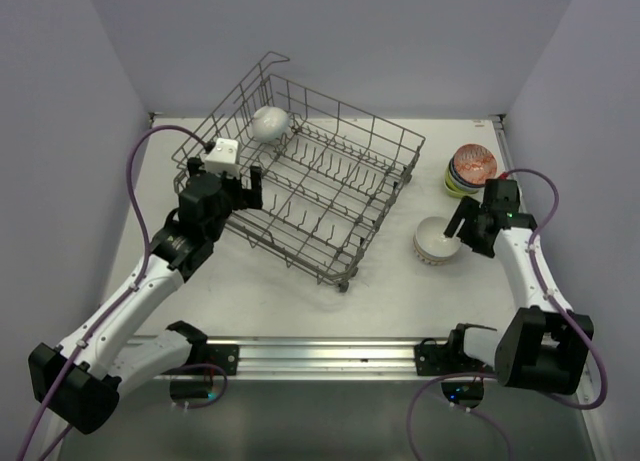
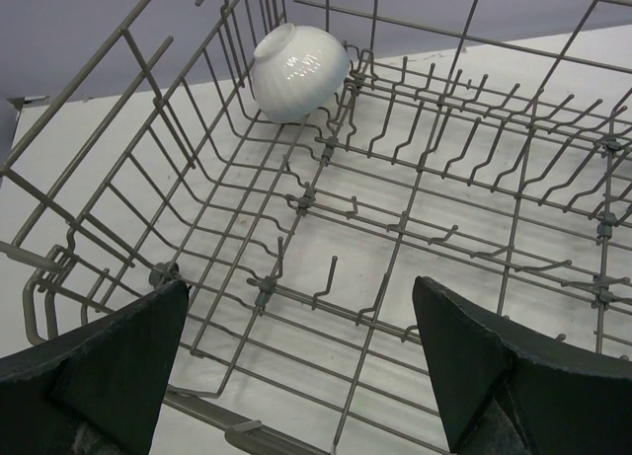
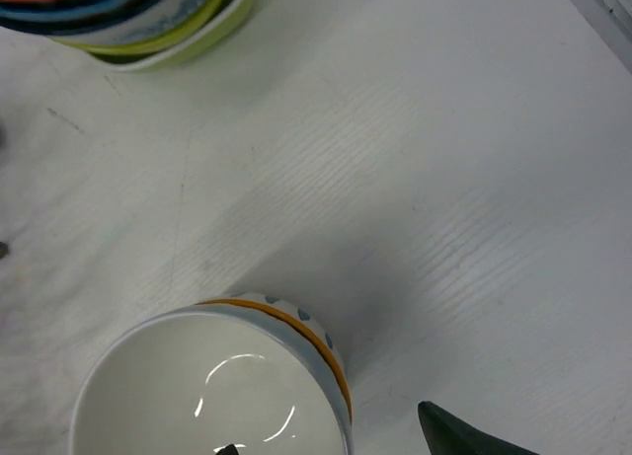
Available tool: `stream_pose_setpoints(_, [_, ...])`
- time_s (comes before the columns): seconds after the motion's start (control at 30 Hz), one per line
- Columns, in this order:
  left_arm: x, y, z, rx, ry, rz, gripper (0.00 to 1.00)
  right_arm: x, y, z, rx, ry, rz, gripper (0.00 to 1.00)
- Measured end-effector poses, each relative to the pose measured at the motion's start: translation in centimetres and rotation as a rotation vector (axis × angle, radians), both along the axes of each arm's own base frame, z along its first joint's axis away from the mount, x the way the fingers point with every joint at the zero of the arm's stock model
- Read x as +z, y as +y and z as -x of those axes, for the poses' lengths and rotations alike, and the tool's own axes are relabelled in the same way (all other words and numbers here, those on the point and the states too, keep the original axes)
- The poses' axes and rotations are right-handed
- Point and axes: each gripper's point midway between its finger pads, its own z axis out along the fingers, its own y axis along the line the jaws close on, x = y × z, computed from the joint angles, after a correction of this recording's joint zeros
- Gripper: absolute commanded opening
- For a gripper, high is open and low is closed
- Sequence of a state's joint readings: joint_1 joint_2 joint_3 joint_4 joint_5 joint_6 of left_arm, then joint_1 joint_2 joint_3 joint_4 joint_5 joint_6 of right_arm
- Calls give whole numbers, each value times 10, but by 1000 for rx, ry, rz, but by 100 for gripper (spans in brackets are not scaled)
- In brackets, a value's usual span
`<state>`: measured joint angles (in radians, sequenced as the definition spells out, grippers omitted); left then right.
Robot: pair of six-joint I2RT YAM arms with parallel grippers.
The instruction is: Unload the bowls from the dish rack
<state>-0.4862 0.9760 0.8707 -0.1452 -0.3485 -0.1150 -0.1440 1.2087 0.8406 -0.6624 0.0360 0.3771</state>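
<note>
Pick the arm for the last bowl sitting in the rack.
Left. The open left fingers sit at the dish rack edge, facing the white bowl in its far corner. The right fingers are off to the rack's side, straddling the rim of a patterned bowl on the table.

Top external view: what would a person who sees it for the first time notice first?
The big grey wire dish rack sits skewed in the middle of the table, almost bare, with one white bowl lying tipped in its far left corner. To its right stands a colourful stack of bowls, and nearer, a short stack of upright bowls with the open right gripper at its rim.
</note>
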Motion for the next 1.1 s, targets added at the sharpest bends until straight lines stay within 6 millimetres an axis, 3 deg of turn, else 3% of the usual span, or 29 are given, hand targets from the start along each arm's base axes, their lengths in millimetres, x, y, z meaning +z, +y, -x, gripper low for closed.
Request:
stream_pose_setpoints(0.2, [-8,-4,-5,-8,29,-22,100,34,1,-14,4,-102,1,77])
stream_pose_setpoints(0.3, [-15,-12,-19,-10,87,-51,100,42,5,-21,16,-136,-21,77])
stream_pose_setpoints(0.37, [-12,-20,-31,-20,109,-60,87,43,8,-22,25,-143,-39,77])
stream_pose_setpoints(0.43, [-5,-28,-40,-37,115,-55,67,44,12,-24,35,-155,-57,77])
stream_pose_setpoints(0.57, [17,-40,-53,-66,94,-52,55,51,18,-35,59,-204,-87,77])
stream_pose_setpoints(0.67, [31,-50,-72,-80,80,-71,52,51,24,-43,81,-231,-118,77])
stream_pose_setpoints(0.7, [34,-55,-81,-84,79,-82,42,50,28,-46,92,-237,-136,77])
stream_pose_setpoints(0.73, [36,-59,-90,-88,81,-98,24,48,31,-47,102,-238,-156,77])
stream_pose_setpoints(0.8, [34,-67,-110,-93,90,-140,3,44,39,-49,121,-240,-194,76])
stream_pose_setpoints(0.87, [27,-73,-128,-95,111,-188,0,42,42,-49,130,-241,-213,76])
stream_pose_setpoints(0.97, [14,-82,-156,-87,146,-255,10,43,47,-51,141,-255,-240,76])
stream_pose_setpoints(1.03, [4,-88,-174,-80,159,-284,0,45,50,-53,151,-269,-252,75])
stream_pose_setpoints(1.1, [-7,-94,-190,-79,172,-314,5,48,52,-56,160,-284,-266,75])
